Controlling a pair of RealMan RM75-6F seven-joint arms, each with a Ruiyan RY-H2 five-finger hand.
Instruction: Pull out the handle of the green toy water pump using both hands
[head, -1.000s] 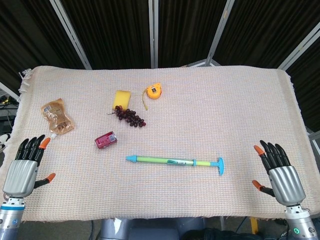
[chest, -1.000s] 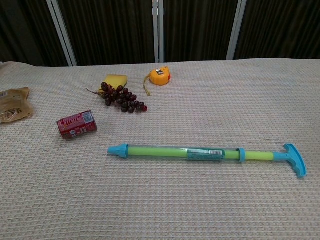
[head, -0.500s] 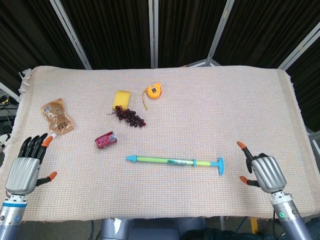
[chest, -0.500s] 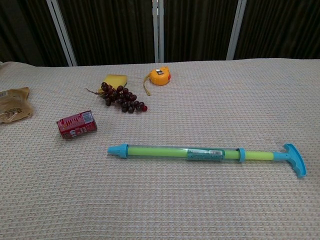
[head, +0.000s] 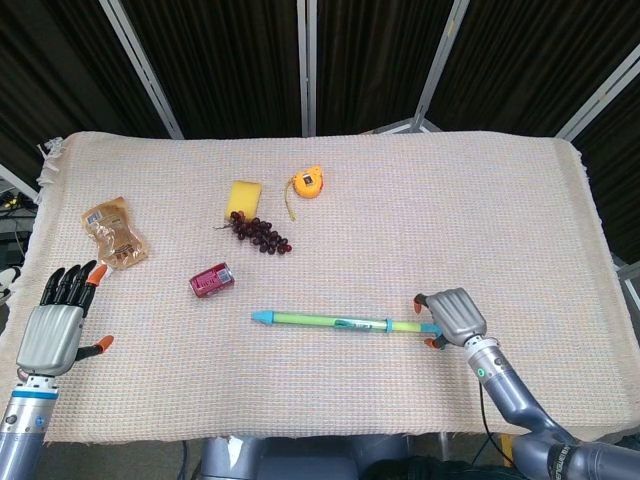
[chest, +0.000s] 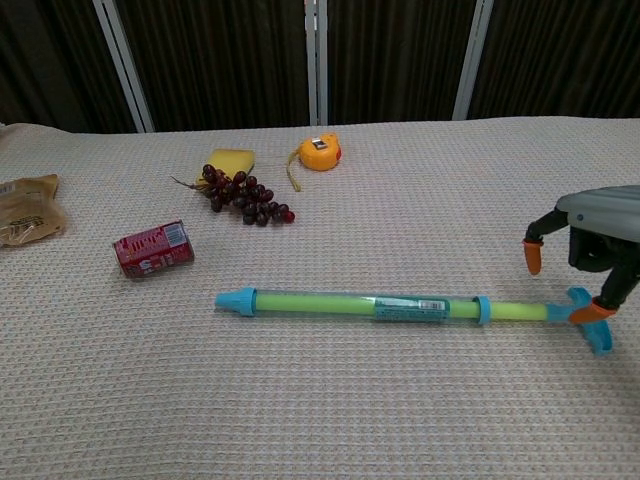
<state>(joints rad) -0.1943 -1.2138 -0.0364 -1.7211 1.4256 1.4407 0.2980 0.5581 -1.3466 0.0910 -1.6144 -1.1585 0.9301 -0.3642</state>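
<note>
The green toy water pump (head: 330, 320) (chest: 360, 304) lies flat across the near middle of the table, blue cap to the left and blue T-handle (chest: 599, 336) to the right. My right hand (head: 452, 315) (chest: 598, 238) hovers over that handle with its fingers arched down on either side; an orange fingertip (chest: 592, 313) touches the handle, but nothing is gripped. In the head view the hand hides most of the handle. My left hand (head: 55, 325) hangs open at the table's near left edge, far from the pump, and shows only in the head view.
A red can (head: 211, 280) (chest: 152, 248) lies left of the pump's cap. Behind it are dark grapes (head: 260, 234) (chest: 245, 198), a yellow sponge (head: 243, 196), an orange tape measure (head: 308, 184) (chest: 320, 153), and a brown pouch (head: 114, 232) at far left.
My right hand has swept in from the near right corner to the pump's handle and turned fingers-down over it. My left hand has barely shifted. The pump has not moved.
</note>
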